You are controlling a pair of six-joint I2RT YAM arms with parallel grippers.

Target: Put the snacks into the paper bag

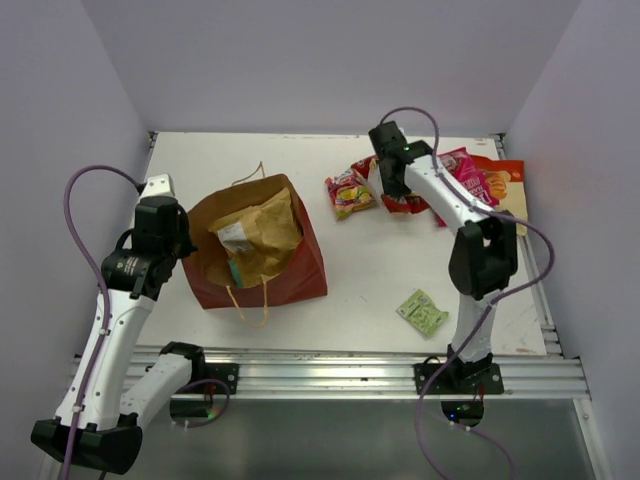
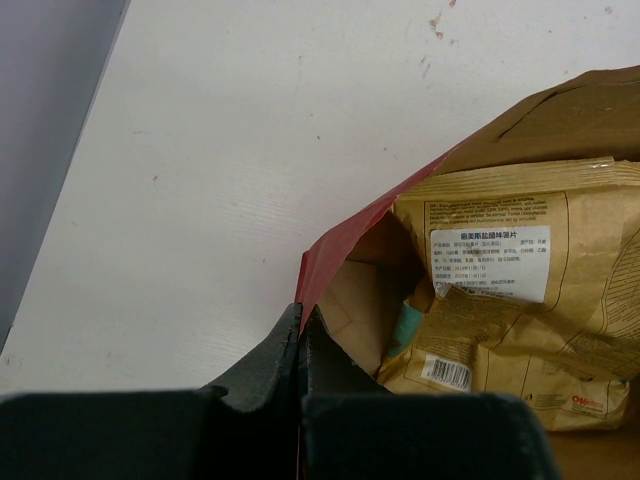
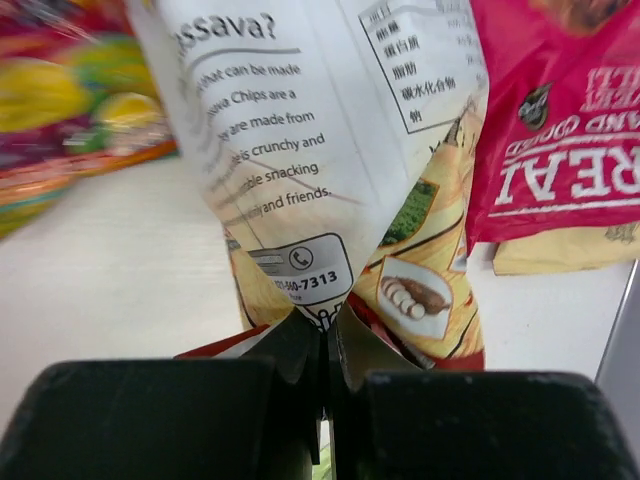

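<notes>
At the left of the white bench, the left claw is closed tight on the left rim of the dark red-brown paper bag, its fingers pinching the red paper edge. The bag stands on the bench with its mouth gaping upward and its thin tan cord handles trailing at the near and far sides. Inside it sits a large tan kraft pouch with a white printed label facing up, and a teal packet is wedged just beside the pouch, toward the near side of the mouth.

To the right of the bag, apart from it, a yellow-red packet lies flat on the bench. Just beside that, the right claw is clamped narrow on the crimped edge of a cassava chips packet, whose white printed back fills the wrist view; whether that packet has left the bench cannot be told. Nearer the arms, a small green sachet lies alone on the bench. At the far right, a pink-red packet overlaps an orange packet by the bench's edge.
</notes>
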